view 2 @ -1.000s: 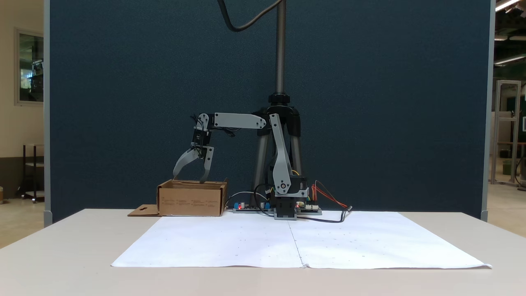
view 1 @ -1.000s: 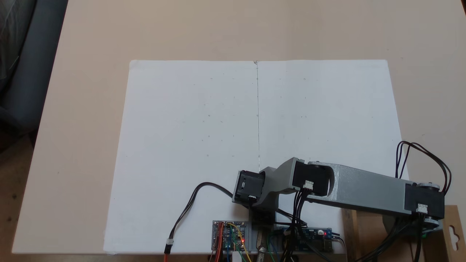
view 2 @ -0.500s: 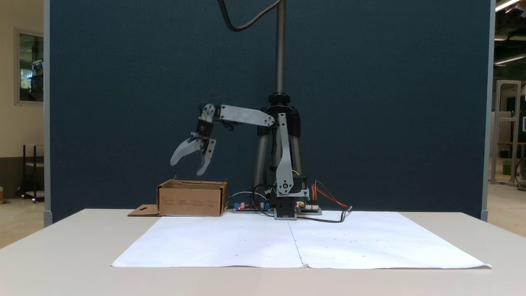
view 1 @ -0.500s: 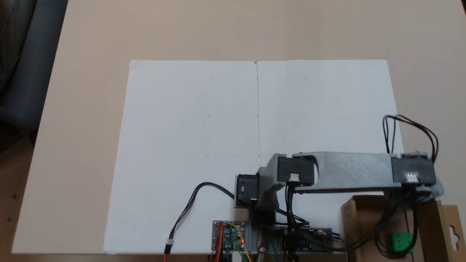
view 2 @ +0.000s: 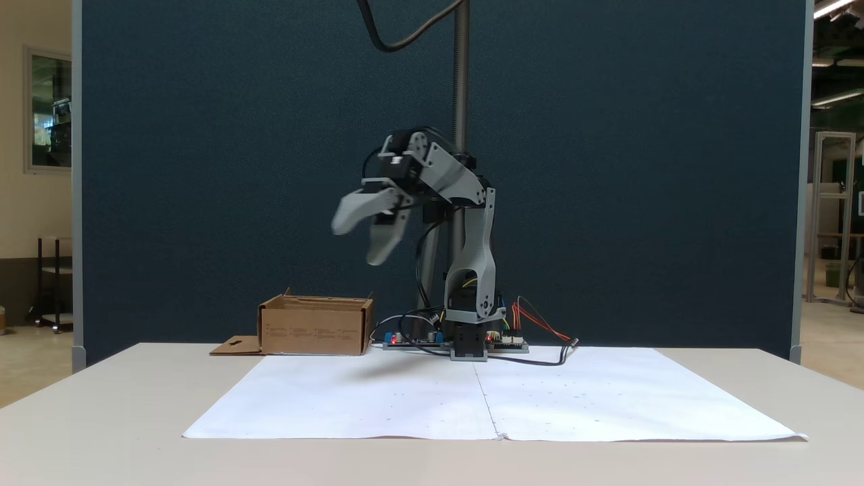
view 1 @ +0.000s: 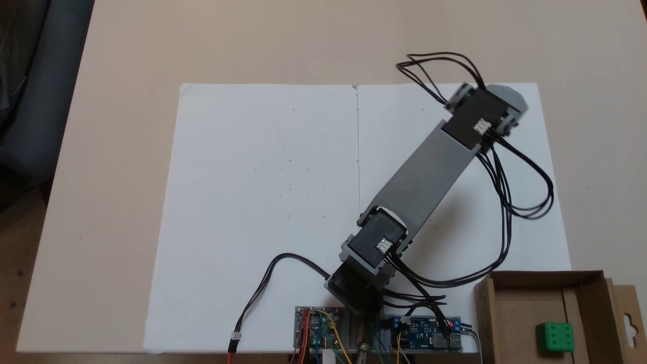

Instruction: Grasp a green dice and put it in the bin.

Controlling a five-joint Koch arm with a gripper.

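A beige bench [view 1: 313,45] before a dark blue partition [view 2: 607,169] carries white paper [view 1: 263,202]. We see the green dice [view 1: 555,337] lying inside the bin [view 1: 525,285], at the paper's corner beside the arm's base. The end effector [view 2: 361,237] hangs raised above the paper, well apart from the bin, jaws spread and empty.

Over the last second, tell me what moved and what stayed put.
The grey arm lifted its open gripper out of the brown cardboard box and swung away, out over the white paper sheet. The small green plastic dice now lies uncovered inside the box. Box, paper and circuit boards stayed put.
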